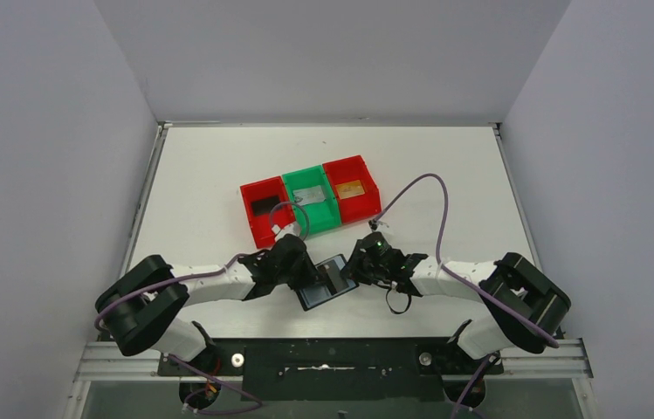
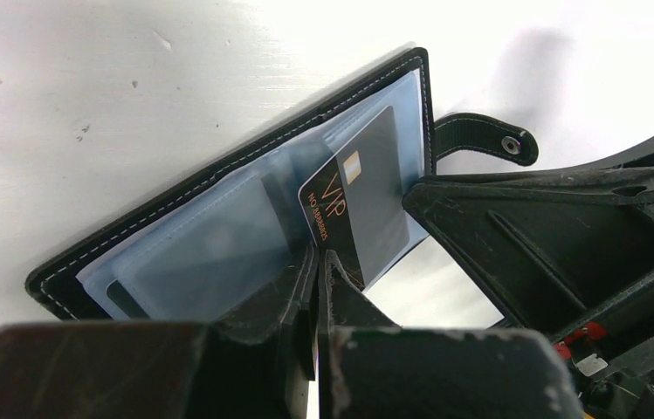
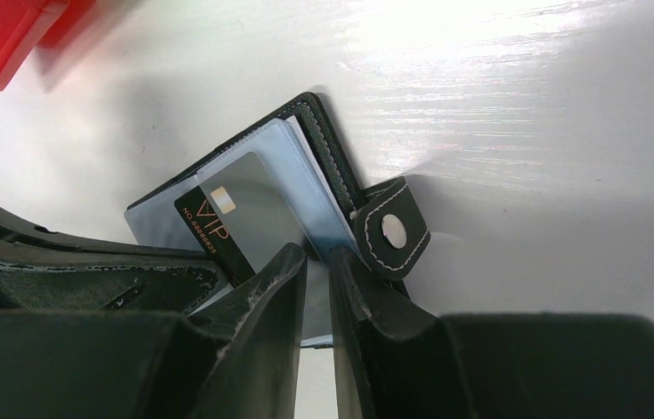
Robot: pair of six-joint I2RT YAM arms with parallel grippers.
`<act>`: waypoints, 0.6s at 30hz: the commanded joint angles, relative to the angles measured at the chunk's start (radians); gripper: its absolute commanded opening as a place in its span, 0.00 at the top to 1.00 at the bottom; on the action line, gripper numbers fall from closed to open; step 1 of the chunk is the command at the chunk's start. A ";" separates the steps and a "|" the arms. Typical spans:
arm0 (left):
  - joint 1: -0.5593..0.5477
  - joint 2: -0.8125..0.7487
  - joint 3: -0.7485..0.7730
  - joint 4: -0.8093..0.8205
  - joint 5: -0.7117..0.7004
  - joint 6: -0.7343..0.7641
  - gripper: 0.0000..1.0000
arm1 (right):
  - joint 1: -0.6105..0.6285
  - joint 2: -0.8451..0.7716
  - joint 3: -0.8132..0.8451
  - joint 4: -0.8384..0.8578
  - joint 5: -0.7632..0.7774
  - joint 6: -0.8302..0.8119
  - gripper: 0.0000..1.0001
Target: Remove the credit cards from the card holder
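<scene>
The black card holder (image 1: pixel 321 291) lies open on the table between both grippers, its grey-blue pockets facing up; it also shows in the left wrist view (image 2: pixel 218 179) and the right wrist view (image 3: pixel 327 140). A black card marked VIP (image 2: pixel 360 202) sticks partly out of a pocket and also shows in the right wrist view (image 3: pixel 240 214). My left gripper (image 2: pixel 319 254) is shut on the card's near edge. My right gripper (image 3: pixel 317 253) is slightly open at the holder's clear sleeve edge beside the snap strap (image 3: pixel 390 229). In the top view the left gripper (image 1: pixel 304 272) and the right gripper (image 1: pixel 360 265) flank the holder.
Three joined bins stand behind the holder: a red bin (image 1: pixel 258 229) with a dark card, a green bin (image 1: pixel 327 219) with a grey card, and a red bin (image 1: pixel 367 207) with a gold card. Purple cables loop over both arms.
</scene>
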 commanded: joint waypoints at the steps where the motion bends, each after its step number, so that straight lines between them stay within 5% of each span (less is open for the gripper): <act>1: 0.003 -0.009 -0.009 0.089 0.041 0.007 1.00 | -0.006 0.045 -0.007 -0.056 0.033 -0.014 0.80; 13: 0.003 0.045 -0.061 0.243 0.071 -0.099 0.75 | -0.006 0.058 -0.011 -0.033 0.006 -0.016 0.80; 18: 0.004 0.063 -0.077 0.291 0.056 -0.133 0.74 | -0.005 0.060 -0.013 -0.025 0.000 -0.015 0.81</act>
